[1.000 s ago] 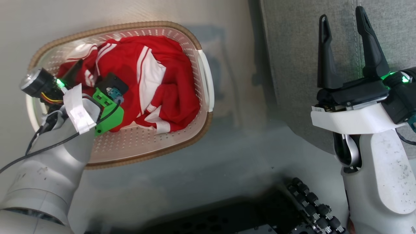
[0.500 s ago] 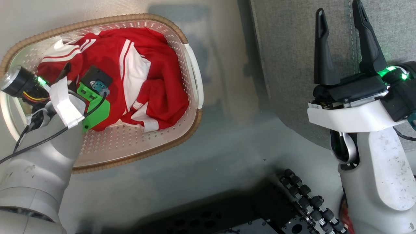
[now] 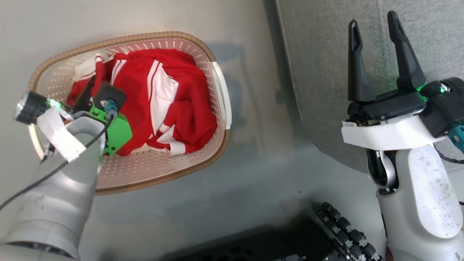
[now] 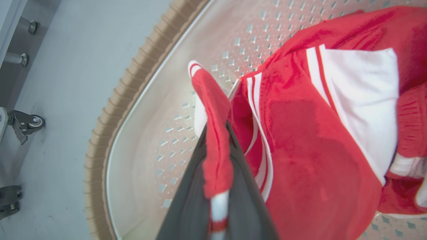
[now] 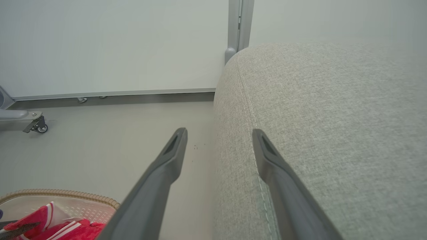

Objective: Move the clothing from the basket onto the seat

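The left tool (image 3: pixel 95 81), spread a second ago, is now pressed together on a fold of the clothing (image 3: pixel 174 105), and a narrow red strip stands up between its fingers where the fabric lay flat before. In the left wrist view that strip, red with a white band at its lower end, is pinched between the two dark fingers (image 4: pixel 193 186) of the left tool (image 4: pixel 216 133), while the rest of the clothing (image 4: pixel 317 150) lies bunched to one side.

The clothing is inside the basket (image 3: pixel 152 35), heaped towards its far end and its right wall. The near part of the perforated bottom is bare. The gripped fold is near the left curve of the brown rim (image 4: pixel 110 110), apart from it.

Right of the basket's white handle (image 3: pixel 222 94), a strip of bare floor (image 3: pixel 253 108) runs up to the edge of the seat (image 3: pixel 326 72).

The right tool (image 3: pixel 373 21) hangs over that edge, its fingers spread wide and holding nothing. In its own view, the right tool (image 5: pixel 219 132) straddles the rounded, stitched seam (image 5: pixel 248 100) of the seat (image 5: pixel 333 133), whose grey top lies open. Floor (image 5: pixel 100 143) stretches to the wall (image 5: pixel 116 43), and a corner of the basket (image 5: pixel 66 192) with the clothing (image 5: pixel 50 220) sits at the lower left.
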Available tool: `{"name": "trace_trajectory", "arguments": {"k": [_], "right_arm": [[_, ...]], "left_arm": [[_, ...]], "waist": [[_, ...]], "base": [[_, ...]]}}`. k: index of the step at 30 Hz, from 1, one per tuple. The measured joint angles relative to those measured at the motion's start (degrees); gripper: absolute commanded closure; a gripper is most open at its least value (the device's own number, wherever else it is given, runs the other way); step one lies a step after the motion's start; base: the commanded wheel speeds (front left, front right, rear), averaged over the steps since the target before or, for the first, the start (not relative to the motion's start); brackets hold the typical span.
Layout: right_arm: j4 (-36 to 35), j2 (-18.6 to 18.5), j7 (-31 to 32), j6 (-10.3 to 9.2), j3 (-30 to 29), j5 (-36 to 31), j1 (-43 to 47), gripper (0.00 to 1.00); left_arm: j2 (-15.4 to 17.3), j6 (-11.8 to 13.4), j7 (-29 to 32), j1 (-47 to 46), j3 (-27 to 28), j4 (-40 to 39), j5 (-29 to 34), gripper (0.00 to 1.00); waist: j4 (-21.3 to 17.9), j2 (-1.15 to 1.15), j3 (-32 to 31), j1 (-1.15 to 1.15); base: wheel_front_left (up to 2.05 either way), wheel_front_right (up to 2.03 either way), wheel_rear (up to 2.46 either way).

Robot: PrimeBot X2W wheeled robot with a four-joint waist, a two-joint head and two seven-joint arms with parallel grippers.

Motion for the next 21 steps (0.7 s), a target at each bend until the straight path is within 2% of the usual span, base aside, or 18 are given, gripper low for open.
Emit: {"name": "trace_trajectory", "arguments": {"k": [3, 7, 13, 21], "right_arm": [[0.37, -0.01, 0.0, 0.0, -0.64, -0.18, 1.09, 0.0], [1.07, 0.01, 0.01, 0.0, -0.63, -1.14, 3.11, 0.0], [1.9, 0.02, 0.01, 0.01, -0.44, -2.18, 6.81, 0.0], [3.32, 0.02, 0.01, 0.0, -0.15, -2.92, 12.96, 0.0]], "left_arm": [[-1.32, -0.03, -0.92, 2.54, 1.16, -2.05, -1.94, 1.0], [-2.77, -1.4, -1.18, 7.05, 2.66, -8.01, -5.25, 1.0], [-3.24, -3.04, -1.26, 16.57, 4.61, -19.15, -9.89, 1.0], [-4.46, -4.09, -1.31, 26.38, 7.08, -29.19, -14.15, 1.0]], "waist": [[0.51, 0.0, -2.24, 0.0], [1.31, 0.0, -5.62, 0.0], [2.72, 0.0, -12.12, 0.0], [4.57, 0.0, -21.6, 0.0]], "base": [[0.0, 0.0, 0.0], [0.0, 0.0, 0.0], [0.0, 0.0, 0.0], [0.0, 0.0, 0.0]]}}
